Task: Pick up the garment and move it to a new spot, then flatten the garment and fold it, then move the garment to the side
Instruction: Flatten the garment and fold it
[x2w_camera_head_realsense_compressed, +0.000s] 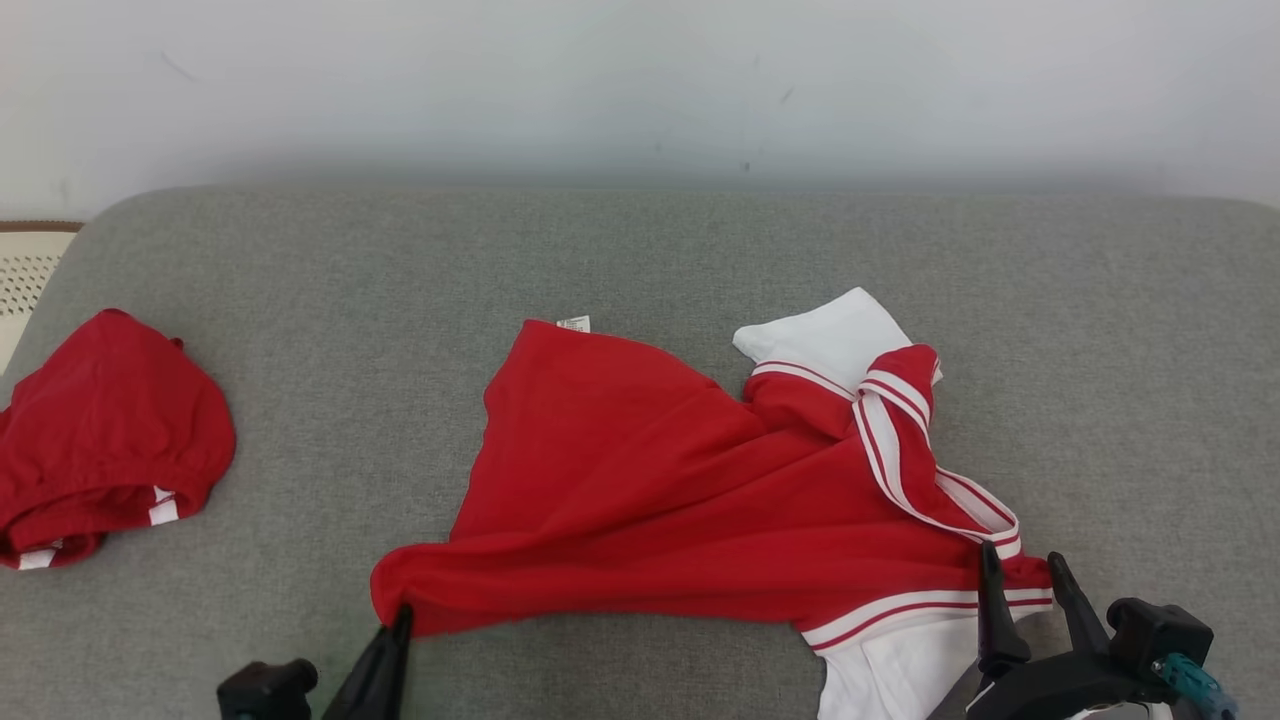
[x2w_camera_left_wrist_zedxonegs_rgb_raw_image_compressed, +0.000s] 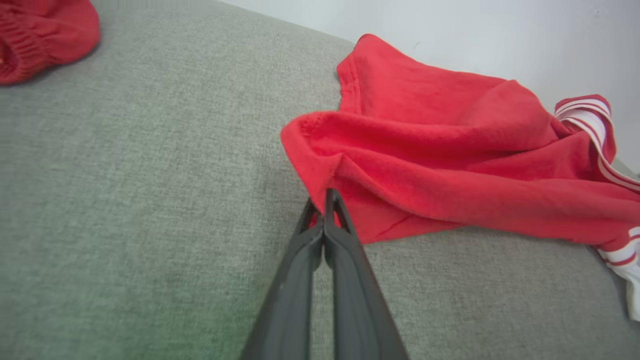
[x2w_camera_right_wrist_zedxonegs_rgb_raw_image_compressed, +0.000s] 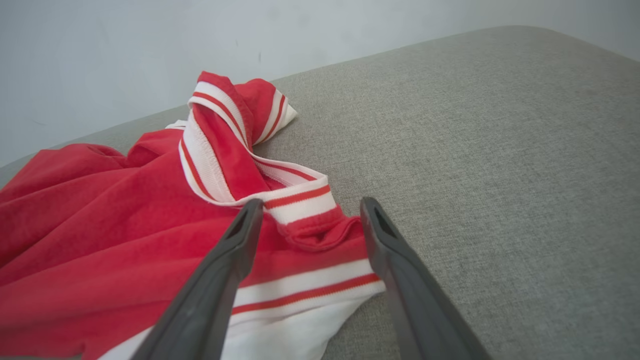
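The garment (x2w_camera_head_realsense_compressed: 650, 480) is a red top with white sleeves and red-and-white striped trim, lying crumpled in the middle of the grey cushion (x2w_camera_head_realsense_compressed: 640, 260). My left gripper (x2w_camera_head_realsense_compressed: 400, 615) is shut on its near left corner; in the left wrist view the closed fingertips (x2w_camera_left_wrist_zedxonegs_rgb_raw_image_compressed: 325, 200) pinch the red hem of the garment (x2w_camera_left_wrist_zedxonegs_rgb_raw_image_compressed: 450, 150). At the garment's near right end my right gripper (x2w_camera_head_realsense_compressed: 1022, 558) stands open. Its two fingers (x2w_camera_right_wrist_zedxonegs_rgb_raw_image_compressed: 235, 250) straddle the striped band and red fold of the garment (x2w_camera_right_wrist_zedxonegs_rgb_raw_image_compressed: 100, 210), just above the cloth.
A second red garment (x2w_camera_head_realsense_compressed: 100, 430) with white-striped cuffs lies bunched at the cushion's left edge, also seen in the left wrist view (x2w_camera_left_wrist_zedxonegs_rgb_raw_image_compressed: 40, 35). A white perforated object (x2w_camera_head_realsense_compressed: 25, 270) sits beyond the left edge. A pale wall (x2w_camera_head_realsense_compressed: 640, 80) backs the cushion.
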